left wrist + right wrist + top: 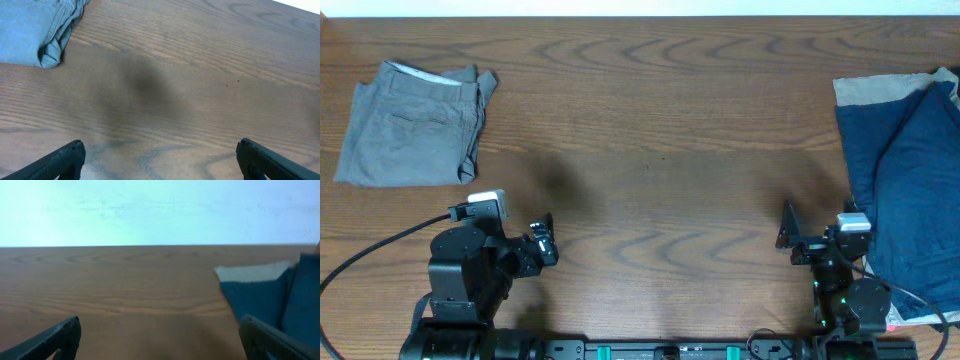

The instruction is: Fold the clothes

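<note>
- Two robot arms sit at the bottom of the top-down picture, one on each side.
- At the lower left, the left fingers (542, 240) are spread wide apart and hold nothing. Only the bare brown desk (660, 150) is under them.
- At the lower right, the right fingers (788, 228) are spread wide too, with nothing between them.
- Near them, along the right edge, a dark blue cloth (910, 190) lies on top of a beige cloth (865, 90).
- In the upper left, the grey shorts (410, 125) lie flat on the desk. They are wrinkly, with a pale strip along the top edge, just beyond the left arm.
</note>
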`<action>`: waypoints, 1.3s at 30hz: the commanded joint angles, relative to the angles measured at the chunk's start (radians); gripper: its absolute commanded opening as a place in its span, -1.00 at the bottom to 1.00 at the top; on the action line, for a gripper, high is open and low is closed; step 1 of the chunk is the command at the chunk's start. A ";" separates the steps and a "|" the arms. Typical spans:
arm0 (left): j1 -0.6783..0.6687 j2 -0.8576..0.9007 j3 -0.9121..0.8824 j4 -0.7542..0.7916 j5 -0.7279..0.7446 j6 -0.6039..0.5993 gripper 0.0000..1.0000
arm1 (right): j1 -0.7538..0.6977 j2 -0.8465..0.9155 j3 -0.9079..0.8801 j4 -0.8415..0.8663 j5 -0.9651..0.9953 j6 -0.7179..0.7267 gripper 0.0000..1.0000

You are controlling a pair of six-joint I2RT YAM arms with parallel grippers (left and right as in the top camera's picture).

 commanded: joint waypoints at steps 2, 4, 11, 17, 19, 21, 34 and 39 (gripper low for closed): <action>-0.001 -0.003 -0.003 0.000 -0.005 -0.010 0.96 | -0.007 -0.007 -0.019 0.015 -0.003 -0.133 0.99; -0.001 -0.003 -0.003 0.000 -0.005 -0.010 0.96 | -0.007 -0.007 -0.019 0.013 0.002 -0.144 0.98; -0.001 -0.003 -0.003 0.000 -0.005 -0.010 0.96 | -0.008 -0.007 -0.019 0.044 0.001 -0.222 0.98; -0.001 -0.003 -0.003 0.000 -0.005 -0.010 0.96 | -0.007 -0.007 -0.019 0.013 0.005 -0.190 0.98; -0.001 -0.003 -0.003 0.000 -0.005 -0.010 0.95 | -0.007 -0.007 -0.019 0.015 0.005 -0.191 0.98; -0.001 -0.003 -0.003 0.000 -0.005 -0.010 0.96 | -0.007 -0.007 -0.019 0.015 0.005 -0.190 0.99; -0.001 -0.003 -0.003 0.000 -0.005 -0.010 0.96 | -0.007 -0.006 -0.019 0.015 0.005 -0.191 0.98; -0.001 -0.003 -0.003 0.000 -0.005 -0.010 0.95 | -0.007 -0.006 -0.019 0.015 0.005 -0.191 0.98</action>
